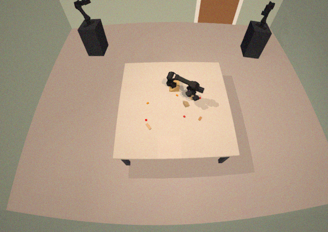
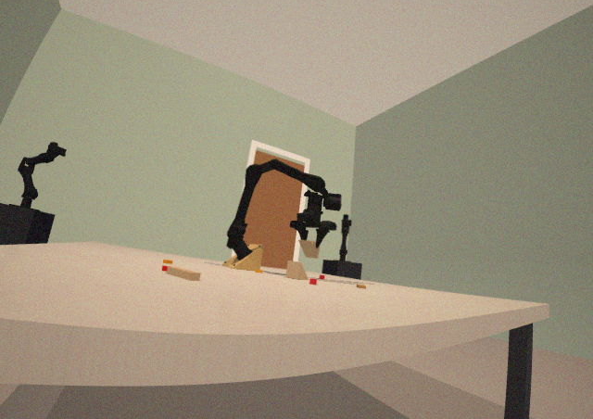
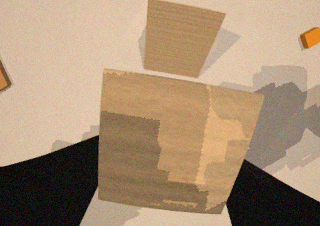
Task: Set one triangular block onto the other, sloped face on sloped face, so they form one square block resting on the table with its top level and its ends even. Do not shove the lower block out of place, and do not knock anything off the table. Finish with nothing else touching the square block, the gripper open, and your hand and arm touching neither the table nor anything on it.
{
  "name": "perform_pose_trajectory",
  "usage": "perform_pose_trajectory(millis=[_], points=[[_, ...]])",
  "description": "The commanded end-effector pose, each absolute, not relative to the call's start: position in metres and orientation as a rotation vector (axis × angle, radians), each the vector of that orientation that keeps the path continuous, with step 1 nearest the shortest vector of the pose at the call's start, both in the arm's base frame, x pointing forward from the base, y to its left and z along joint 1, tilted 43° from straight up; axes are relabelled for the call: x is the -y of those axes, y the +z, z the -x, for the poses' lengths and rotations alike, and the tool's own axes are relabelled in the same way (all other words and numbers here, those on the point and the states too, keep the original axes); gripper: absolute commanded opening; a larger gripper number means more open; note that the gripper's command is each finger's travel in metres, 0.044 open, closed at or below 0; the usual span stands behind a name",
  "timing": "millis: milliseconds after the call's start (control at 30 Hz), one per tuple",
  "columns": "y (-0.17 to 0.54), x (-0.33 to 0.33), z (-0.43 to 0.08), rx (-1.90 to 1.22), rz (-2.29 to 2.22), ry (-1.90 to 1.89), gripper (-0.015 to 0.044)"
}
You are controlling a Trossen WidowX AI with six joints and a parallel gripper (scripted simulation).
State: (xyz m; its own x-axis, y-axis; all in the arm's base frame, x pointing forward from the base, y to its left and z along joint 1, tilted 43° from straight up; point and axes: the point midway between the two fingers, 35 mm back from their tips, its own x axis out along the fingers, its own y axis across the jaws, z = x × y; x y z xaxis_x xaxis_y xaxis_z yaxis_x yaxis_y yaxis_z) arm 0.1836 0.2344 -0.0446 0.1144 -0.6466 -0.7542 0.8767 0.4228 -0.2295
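Observation:
My gripper [image 2: 310, 243] [image 3: 167, 150] is shut on one triangular block [image 2: 309, 248] [image 3: 175, 136], a wooden one held in the air. In the wrist view its broad face fills the middle, with a black finger at each side. The other triangular block [image 1: 186, 103] [image 2: 296, 270] [image 3: 182, 38] stands on the table [image 1: 169, 141] [image 2: 239, 309]. In the exterior view the held block is higher and a little to the right of it, with a gap between. In the wrist view the standing block shows beyond the held one's upper edge. The held block's sloped face is hard to make out.
Red cubes [image 1: 184, 116] [image 2: 312, 281] and a brown block [image 1: 200, 118] [image 2: 360, 285] [image 3: 4, 78] lie near the standing block. An orange piece [image 1: 177, 95] [image 3: 311, 38] lies by the arm's wedge-shaped base [image 1: 174, 88] [image 2: 253, 260]. A long block [image 1: 148, 126] [image 2: 182, 273] lies farther off.

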Motion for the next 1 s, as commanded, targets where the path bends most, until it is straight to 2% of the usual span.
perform_pose_trajectory(millis=[0,567,967], points=[[-0.049,-0.222,-0.188,-0.914,-0.306,-1.131,0.0000],[-0.070,-0.175,-0.203,-0.910,-0.304,-1.133,0.0000],[-0.069,-0.174,-0.204,-0.905,-0.306,-1.141,0.0000]])
